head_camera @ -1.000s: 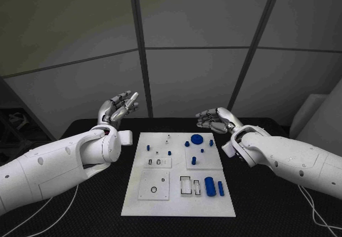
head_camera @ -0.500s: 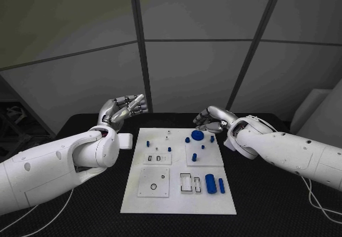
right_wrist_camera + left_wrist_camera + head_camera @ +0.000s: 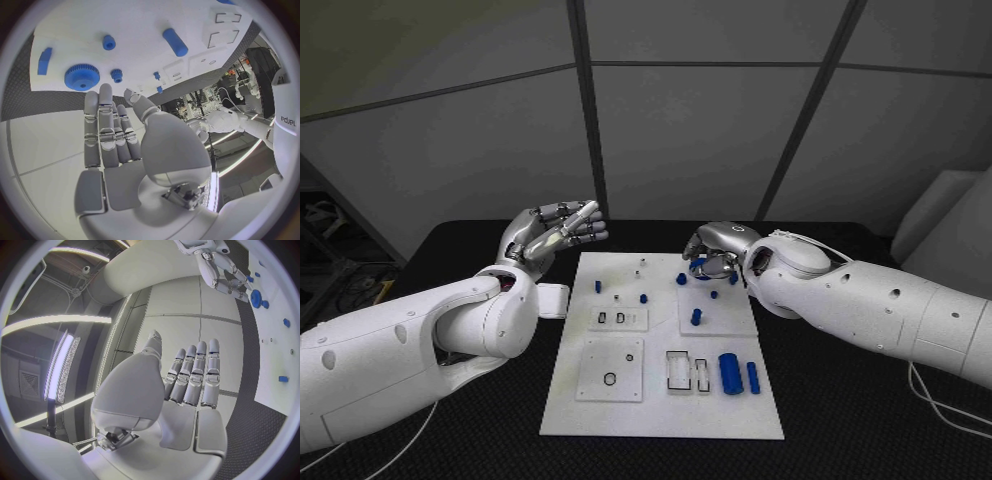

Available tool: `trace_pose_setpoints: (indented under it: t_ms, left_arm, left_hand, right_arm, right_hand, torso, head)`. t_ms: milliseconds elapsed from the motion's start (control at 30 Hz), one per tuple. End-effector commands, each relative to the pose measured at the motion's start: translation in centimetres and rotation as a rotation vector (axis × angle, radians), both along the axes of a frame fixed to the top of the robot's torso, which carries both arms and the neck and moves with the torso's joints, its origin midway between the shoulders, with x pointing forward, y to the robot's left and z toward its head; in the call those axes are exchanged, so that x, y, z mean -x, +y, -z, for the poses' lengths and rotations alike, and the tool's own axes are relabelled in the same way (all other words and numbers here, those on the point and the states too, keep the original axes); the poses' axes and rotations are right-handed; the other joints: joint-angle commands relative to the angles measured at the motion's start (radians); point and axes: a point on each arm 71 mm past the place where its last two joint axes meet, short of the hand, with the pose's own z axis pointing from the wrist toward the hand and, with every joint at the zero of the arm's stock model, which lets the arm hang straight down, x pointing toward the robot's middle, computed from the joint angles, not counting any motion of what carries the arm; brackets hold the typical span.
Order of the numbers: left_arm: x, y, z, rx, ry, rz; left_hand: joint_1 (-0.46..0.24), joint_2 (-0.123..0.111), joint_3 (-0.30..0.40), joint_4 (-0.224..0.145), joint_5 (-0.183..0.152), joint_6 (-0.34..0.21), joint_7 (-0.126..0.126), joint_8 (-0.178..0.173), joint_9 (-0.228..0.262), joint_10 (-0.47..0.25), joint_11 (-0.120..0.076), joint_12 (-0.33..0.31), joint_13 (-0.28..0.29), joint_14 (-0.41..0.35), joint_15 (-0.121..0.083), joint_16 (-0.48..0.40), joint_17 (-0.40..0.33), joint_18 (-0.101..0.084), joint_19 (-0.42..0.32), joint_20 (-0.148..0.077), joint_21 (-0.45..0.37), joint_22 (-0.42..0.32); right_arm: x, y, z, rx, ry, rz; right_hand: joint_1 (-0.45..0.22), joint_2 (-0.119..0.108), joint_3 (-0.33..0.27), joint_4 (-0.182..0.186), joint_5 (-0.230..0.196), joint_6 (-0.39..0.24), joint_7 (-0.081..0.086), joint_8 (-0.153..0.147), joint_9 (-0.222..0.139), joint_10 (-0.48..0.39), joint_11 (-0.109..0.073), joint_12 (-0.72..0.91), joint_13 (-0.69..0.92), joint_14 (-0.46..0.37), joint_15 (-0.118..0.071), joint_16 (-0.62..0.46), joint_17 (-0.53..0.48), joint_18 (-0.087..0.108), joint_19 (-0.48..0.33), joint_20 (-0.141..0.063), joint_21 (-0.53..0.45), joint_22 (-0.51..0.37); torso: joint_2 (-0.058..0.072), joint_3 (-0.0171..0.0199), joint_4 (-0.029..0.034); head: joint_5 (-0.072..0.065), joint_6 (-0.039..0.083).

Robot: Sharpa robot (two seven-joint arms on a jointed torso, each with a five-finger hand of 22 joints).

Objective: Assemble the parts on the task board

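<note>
Fingers of the left hand [image 3: 553, 230] are straight, close together and hold nothing; it hangs raised off the board's [image 3: 661, 410] far left corner. Right hand [image 3: 711, 252] hovers over the far right part of the board, fingers extended above the gear [image 3: 82, 76], holding nothing, though the head view hides its fingertips. Two hands, one board. Blue parts: one gear, and apart from it one large cylinder [image 3: 730, 373] and one thinner bar [image 3: 753, 377] lying side by side near the right edge, long axes running near to far. Several small pegs [image 3: 695, 317] stand upright farther back; their exact number is hard to make out.
</note>
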Motion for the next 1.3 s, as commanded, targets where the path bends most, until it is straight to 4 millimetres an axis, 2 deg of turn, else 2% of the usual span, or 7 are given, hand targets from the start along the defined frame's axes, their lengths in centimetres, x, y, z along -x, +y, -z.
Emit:
trace_pose_setpoints:
  t_ms: [33, 233, 267, 300, 333, 400, 1300]
  left_arm:
    - [0.2, -0.2, -0.2, -0.001, -0.009, 0.026]
    - [0.3, -0.1, -0.2, -0.001, -0.007, 0.028]
    - [0.3, -0.1, -0.2, -0.001, -0.006, 0.029]
    - [0.3, -0.1, -0.2, -0.001, -0.006, 0.03]
    - [0.3, -0.1, -0.3, -0.001, -0.006, 0.03]
    - [0.3, -0.2, -0.3, -0.001, -0.006, 0.031]
    - [0.3, -0.1, -0.2, -0.002, 0.004, 0.036]
  left_hand:
    - [0.005, 0.008, 0.0, -0.008, 0.005, 0.007, 0.023, -0.007, -0.001, 0.006, 0.002, -0.003, -0.002, 0.009, 0.001, 0.001, -0.001, -0.016, 0.007, -0.001, 0.004, 0.001]
    - [0.004, 0.008, -0.001, -0.01, 0.005, 0.007, 0.022, -0.008, -0.002, 0.005, 0.002, -0.004, -0.002, 0.009, 0.001, 0.001, -0.001, -0.016, 0.009, -0.001, 0.005, 0.001]
    - [0.004, 0.008, -0.001, -0.01, 0.005, 0.007, 0.022, -0.008, -0.002, 0.005, 0.002, -0.004, -0.002, 0.009, 0.001, 0.001, -0.001, -0.016, 0.009, -0.001, 0.005, 0.001]
    - [0.004, 0.008, -0.001, -0.01, 0.005, 0.007, 0.022, -0.008, -0.002, 0.005, 0.002, -0.004, -0.002, 0.009, 0.001, 0.001, -0.001, -0.016, 0.009, -0.001, 0.005, 0.001]
    - [0.003, 0.009, -0.002, -0.011, 0.005, 0.007, 0.023, -0.01, -0.003, 0.004, 0.002, -0.006, -0.002, 0.01, 0.001, 0.0, -0.002, -0.016, 0.011, -0.002, 0.005, 0.0]
    - [0.003, 0.009, -0.002, -0.011, 0.005, 0.007, 0.023, -0.01, -0.003, 0.004, 0.002, -0.006, -0.002, 0.01, 0.001, 0.0, -0.002, -0.016, 0.011, -0.002, 0.005, 0.0]
    - [0.002, 0.011, -0.005, -0.014, 0.005, 0.005, 0.024, -0.013, -0.004, 0.001, 0.003, -0.01, -0.003, 0.01, 0.001, -0.003, -0.002, -0.017, 0.016, -0.002, 0.006, 0.0]
  right_arm:
    - [-0.1, 0.1, -0.1, 0.077, -0.027, 0.016]
    - [-0.3, 0.4, -0.1, 0.1, -0.017, 0.018]
    - [-0.3, 0.5, 0.0, 0.109, -0.011, 0.018]
    - [-0.3, 0.5, 0.0, 0.113, -0.008, 0.018]
    - [-0.3, 0.6, 0.0, 0.115, -0.007, 0.018]
    - [-0.3, 0.8, 0.0, 0.119, -0.007, 0.016]
    - [-0.3, 2.1, 0.0, 0.126, 0.003, -0.011]
  right_hand:
    - [0.001, -0.013, 0.009, 0.0, 0.0, 0.008, -0.004, -0.005, 0.002, -0.011, 0.0, -0.003, 0.001, 0.035, -0.005, 0.011, 0.014, 0.014, 0.011, -0.002, 0.017, 0.01]
    - [0.0, -0.019, 0.018, 0.005, 0.0, 0.004, -0.007, -0.008, 0.001, -0.016, -0.003, -0.003, 0.002, 0.076, -0.011, 0.042, 0.053, 0.001, 0.058, -0.008, 0.084, 0.097]
    - [-0.015, -0.013, 0.015, 0.024, 0.001, -0.006, -0.023, -0.011, 0.0, -0.024, -0.022, -0.003, 0.001, 0.106, -0.026, 0.395, 0.221, 0.0, 0.077, -0.019, 0.115, 0.133]
    - [-0.008, -0.022, 0.019, 0.022, 0.001, -0.007, -0.01, -0.01, 0.001, -0.024, -0.009, -0.002, 0.003, 0.109, -0.01, 0.674, 0.481, -0.011, 0.081, -0.014, 0.132, 0.158]
    - [-0.005, -0.019, 0.025, 0.026, 0.005, -0.004, -0.012, -0.008, 0.002, -0.023, -0.011, -0.001, 0.005, 0.112, -0.009, 0.783, 0.595, -0.008, 0.086, -0.011, 0.145, 0.175]
    - [-0.004, -0.027, 0.029, 0.031, 0.003, -0.006, -0.011, -0.008, 0.002, -0.025, -0.007, -0.001, 0.006, 0.098, -0.008, 0.866, 0.678, -0.012, 0.099, -0.007, 0.167, 0.205]
    - [-0.005, -0.019, 0.087, 0.057, 0.007, 0.014, -0.013, -0.003, 0.005, 0.035, -0.012, 0.003, 0.011, 0.094, -0.011, 1.023, 0.841, -0.038, 0.195, -0.008, 0.269, 0.367]
  torso:
    - [0.02, -0.0023, 0.0019]
    - [0.034, -0.0033, 0.0019]
    - [0.037, -0.0034, 0.0022]
    - [0.038, -0.0036, 0.0023]
    - [0.039, -0.004, 0.0024]
    - [0.042, -0.0038, 0.002]
    - [0.049, -0.0055, 0.0034]
  head:
    - [-0.001, 0.003]
    - [-0.001, 0.008]
    - [-0.002, 0.01]
    - [-0.002, 0.01]
    - [-0.002, 0.01]
    - [-0.002, 0.01]
    - [0.002, 0.013]
